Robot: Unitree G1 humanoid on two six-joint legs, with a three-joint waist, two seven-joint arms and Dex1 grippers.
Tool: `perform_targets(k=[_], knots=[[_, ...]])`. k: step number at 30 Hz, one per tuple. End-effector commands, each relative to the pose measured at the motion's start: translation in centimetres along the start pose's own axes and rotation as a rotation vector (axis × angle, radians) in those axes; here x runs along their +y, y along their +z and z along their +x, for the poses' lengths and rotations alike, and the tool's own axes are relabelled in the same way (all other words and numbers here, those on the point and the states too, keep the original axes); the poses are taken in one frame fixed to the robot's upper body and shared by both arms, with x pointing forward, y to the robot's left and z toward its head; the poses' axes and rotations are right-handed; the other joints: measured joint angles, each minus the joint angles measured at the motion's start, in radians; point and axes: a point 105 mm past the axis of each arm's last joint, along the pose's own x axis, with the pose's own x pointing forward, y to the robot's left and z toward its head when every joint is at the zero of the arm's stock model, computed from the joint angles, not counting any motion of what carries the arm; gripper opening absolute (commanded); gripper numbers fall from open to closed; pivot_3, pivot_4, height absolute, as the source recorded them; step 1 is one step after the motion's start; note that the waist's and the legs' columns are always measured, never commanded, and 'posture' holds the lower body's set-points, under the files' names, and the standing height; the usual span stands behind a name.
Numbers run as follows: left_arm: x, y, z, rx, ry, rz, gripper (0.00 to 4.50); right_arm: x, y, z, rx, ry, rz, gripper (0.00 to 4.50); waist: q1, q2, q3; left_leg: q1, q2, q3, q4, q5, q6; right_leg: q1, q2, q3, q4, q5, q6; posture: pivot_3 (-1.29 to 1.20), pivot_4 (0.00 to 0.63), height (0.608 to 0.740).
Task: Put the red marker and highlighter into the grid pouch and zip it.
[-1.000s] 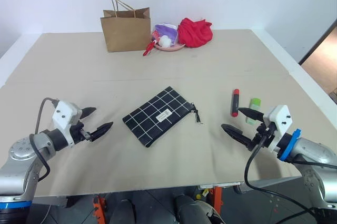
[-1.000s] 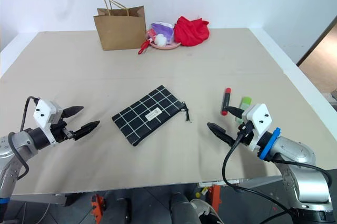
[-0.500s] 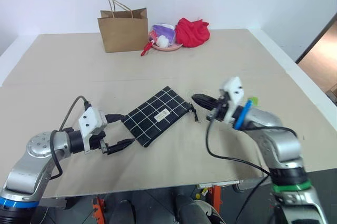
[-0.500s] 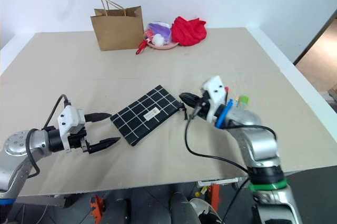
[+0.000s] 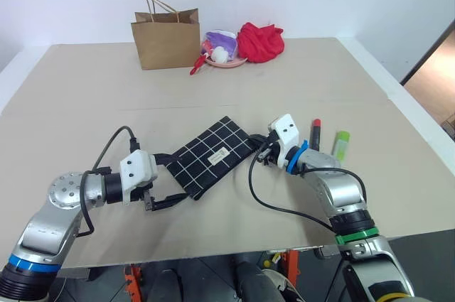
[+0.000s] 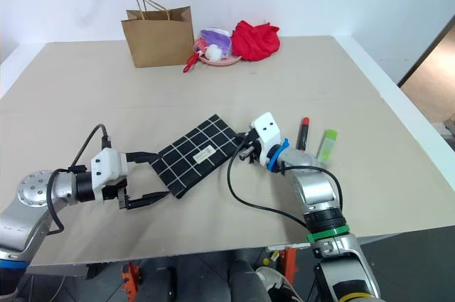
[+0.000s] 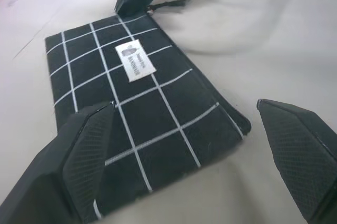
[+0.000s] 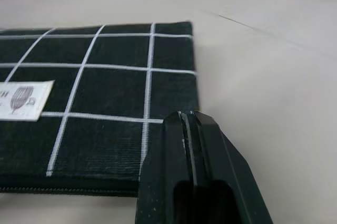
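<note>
The grid pouch lies flat and slanted at mid-table, label up. My left gripper stands open around the pouch's near left end; in the left wrist view the fingers flank that corner of the pouch. My right gripper is shut, its tip at the pouch's zipper end by the pull cord. Whether it pinches the cord I cannot tell. Its closed fingertips sit over the pouch's corner. The red marker and the green highlighter lie right of that arm.
At the table's far side stand a brown paper bag, a pink dish with small items and a red cloth bundle. Bare tabletop stretches between them and the pouch. The table's right edge runs past the highlighter.
My right gripper swung in from beside the marker to the pouch's zipper end and shut. My left gripper moved right, staying open, up to the pouch's near end.
</note>
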Motion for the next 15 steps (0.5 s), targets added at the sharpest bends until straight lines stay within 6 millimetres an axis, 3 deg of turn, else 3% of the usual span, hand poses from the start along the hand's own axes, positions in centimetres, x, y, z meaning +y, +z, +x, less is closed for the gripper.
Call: perform_targets(k=[1,9,15], knots=[[0.3,0.5,0.0,0.005,0.011,0.089,4.5,1.0,0.0,0.2,-0.01,0.029,-0.027,0.03,-0.001,0.0,0.0,0.0,0.0,0.0,0.0,0.0,0.0,0.0,0.0,0.0,0.0,0.0,0.0,0.0,0.15,0.74],[-0.1,0.0,0.0,0.016,-0.007,0.088,4.5,0.3,2.3,0.2,-0.089,-0.006,-0.035,0.03,-0.001,0.0,0.0,0.001,0.0,0.0,0.0,0.0,0.0,0.0,0.0,0.0,0.001,0.0,0.001,0.0,0.15,0.74],[-0.2,-0.2,0.0,0.018,-0.014,0.088,4.5,-0.7,1.3,0.7,-0.065,-0.057,-0.007,0.03,-0.001,0.0,0.0,0.0,0.0,-0.001,0.0,0.0,0.0,0.0,0.0,0.0,0.001,0.0,0.0,0.0,0.15,0.74]])
